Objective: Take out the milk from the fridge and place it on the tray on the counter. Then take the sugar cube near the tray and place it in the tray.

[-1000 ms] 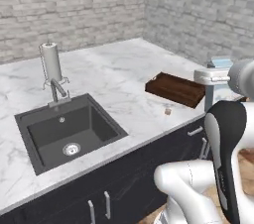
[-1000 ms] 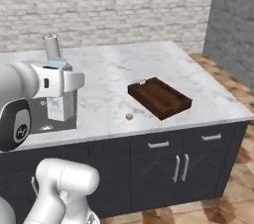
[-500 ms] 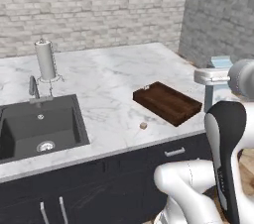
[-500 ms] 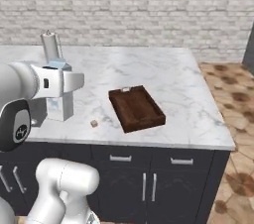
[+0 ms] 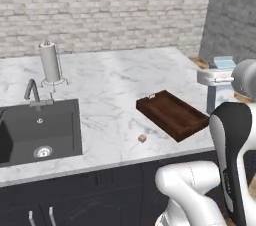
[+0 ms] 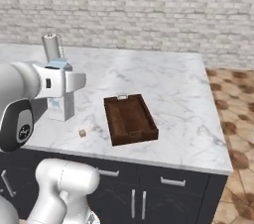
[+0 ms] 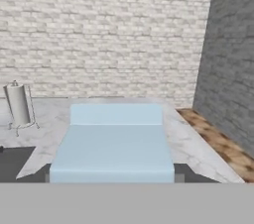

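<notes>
We see one milk [image 6: 61, 104], a slim pale blue-grey carton with a gabled top, pinched in the hand [image 6: 60, 85] and carried in front of the bench [image 5: 115, 85], apart from the tray; in the hand view its flat blue top [image 7: 115, 141] shows between the fingertips. The bench is white marble with grey veins over dark cabinets. One tray [image 6: 130, 119], dark brown wood, rectangular with a low raised rim, lies near the front edge toward the bench's right end. One sugar cube [image 6: 83, 133], tiny and tan, sits on the marble near the tray's left side, not touching it. One grey inset sink [image 5: 37, 130] is cut off at the left, and one white paper towel roll [image 5: 50, 62] stands upright behind it.
</notes>
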